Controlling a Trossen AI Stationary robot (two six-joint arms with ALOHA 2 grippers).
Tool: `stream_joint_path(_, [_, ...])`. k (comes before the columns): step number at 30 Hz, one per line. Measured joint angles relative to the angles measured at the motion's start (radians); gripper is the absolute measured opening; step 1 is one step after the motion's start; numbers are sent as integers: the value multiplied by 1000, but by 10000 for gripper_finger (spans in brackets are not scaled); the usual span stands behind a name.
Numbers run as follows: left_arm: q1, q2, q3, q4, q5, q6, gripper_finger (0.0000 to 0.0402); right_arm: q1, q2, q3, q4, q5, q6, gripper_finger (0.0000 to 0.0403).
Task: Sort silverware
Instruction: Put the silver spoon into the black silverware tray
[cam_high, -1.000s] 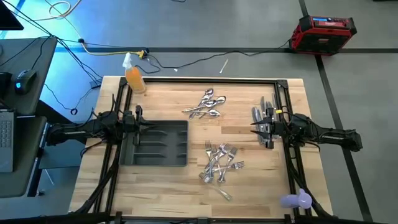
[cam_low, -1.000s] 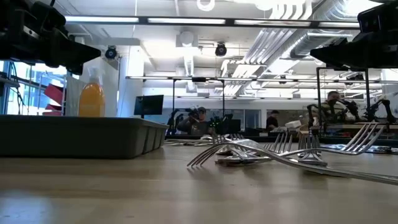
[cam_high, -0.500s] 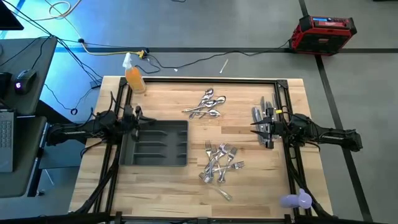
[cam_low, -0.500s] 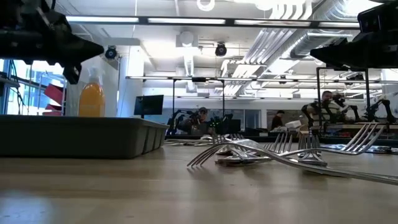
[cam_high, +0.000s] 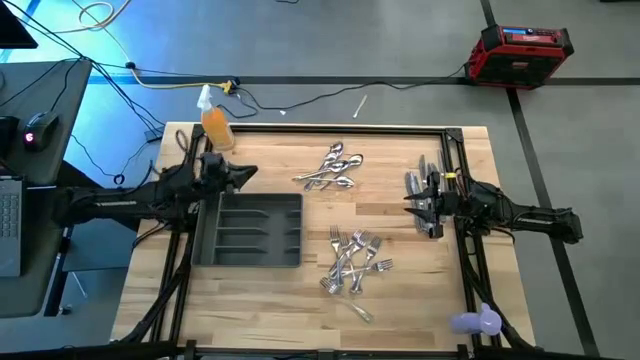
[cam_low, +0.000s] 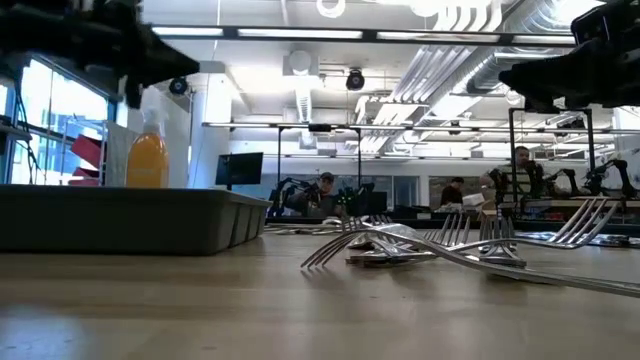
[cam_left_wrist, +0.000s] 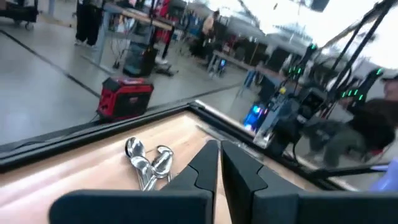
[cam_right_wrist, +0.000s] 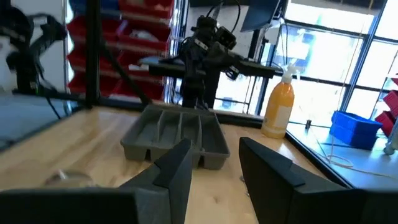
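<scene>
The silverware lies in loose heaps on the wooden table: spoons (cam_high: 335, 170) at the far middle, forks (cam_high: 355, 263) near the middle, and knives (cam_high: 417, 184) at the right. The dark grey tray (cam_high: 297, 232) rests flat at the left. My left gripper (cam_high: 250, 172) is shut and holds nothing. It hovers level over the tray's far edge and points toward the spoons (cam_left_wrist: 149, 163). My right gripper (cam_high: 408, 205) stands open beside the knives, level, pointing at the tray (cam_right_wrist: 174, 134), with nothing between its fingers.
An orange spray bottle (cam_high: 215, 125) stands at the table's far left corner. A purple object (cam_high: 478, 321) sits at the near right corner. Black frame rails (cam_high: 455, 150) run along the table's sides. A red case (cam_high: 520, 52) sits on the floor beyond the table.
My left gripper has risen from beside the tray and moved toward the table's far edge and a little toward the spoons. It has rolled about its own axis and stayed shut. My right gripper has kept its place.
</scene>
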Motion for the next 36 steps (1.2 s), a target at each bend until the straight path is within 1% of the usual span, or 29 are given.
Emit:
stream_joint_path(2, [23,108,73,1,39,32,11,0,0,0,19,0,42,121])
stream_joint_path(5, [60,268,183,-15,142,68,24,0,0,0,40,0,122,121])
stream_joint_path(9, [121,474,341,-122,258,96,38,0,0,0,89,33,259,121])
stream_joint_path(11, [137,568,407,-173,268,153,43,0,0,0,96,82,322,121])
stream_joint_path(13, [147,651,474,-214,241,224,44,0,0,0,97,153,377,121])
stream_joint_path(15, [155,723,547,-264,234,276,42,0,0,0,85,231,391,121])
stream_joint_path(17, [167,794,633,-336,287,285,36,0,1,0,63,285,394,121])
stream_joint_path(20, [189,905,782,-467,414,306,21,0,2,0,65,353,373,121])
stream_joint_path(21, [193,944,837,-511,439,319,16,0,2,0,65,376,357,121])
stream_joint_path(23, [200,1024,946,-618,447,360,7,0,2,0,64,416,335,121])
stream_joint_path(25, [209,1111,1042,-728,438,421,2,0,2,0,64,425,328,121])
stream_joint_path(28, [219,1233,1148,-808,437,490,1,0,2,0,59,425,324,121])
stream_joint_path(30, [224,1304,1194,-826,437,540,1,0,2,0,58,425,322,121])
stream_joint_path(33, [225,1396,1231,-826,425,661,3,0,2,0,54,424,323,121])
stream_joint_path(36, [219,1470,1258,-821,360,772,3,0,2,0,42,422,323,121])
